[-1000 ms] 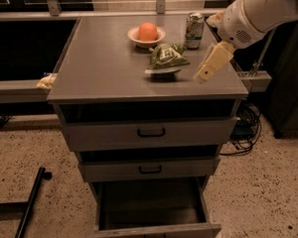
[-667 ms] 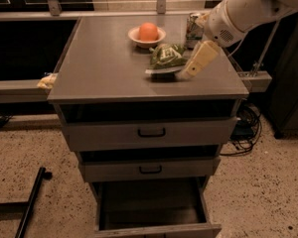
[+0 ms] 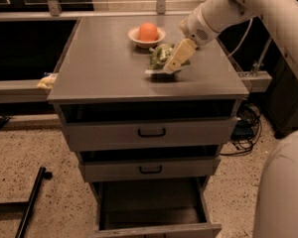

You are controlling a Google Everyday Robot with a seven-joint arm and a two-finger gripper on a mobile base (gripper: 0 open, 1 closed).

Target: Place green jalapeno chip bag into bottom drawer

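Green jalapeno chip bag (image 3: 159,54) lies just under the gripper (image 3: 170,67), which angles down, likely to grasp; whether it is wide or narrow, I cannot tell.

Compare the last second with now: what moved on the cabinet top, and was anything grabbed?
The claw swung left from a spot to the right of the bag and now sits low over the bag's right side. Whether it has taken hold cannot be told. The bag has not shifted. The bowl with the orange is unmoved, and the bottom drawer stays open.
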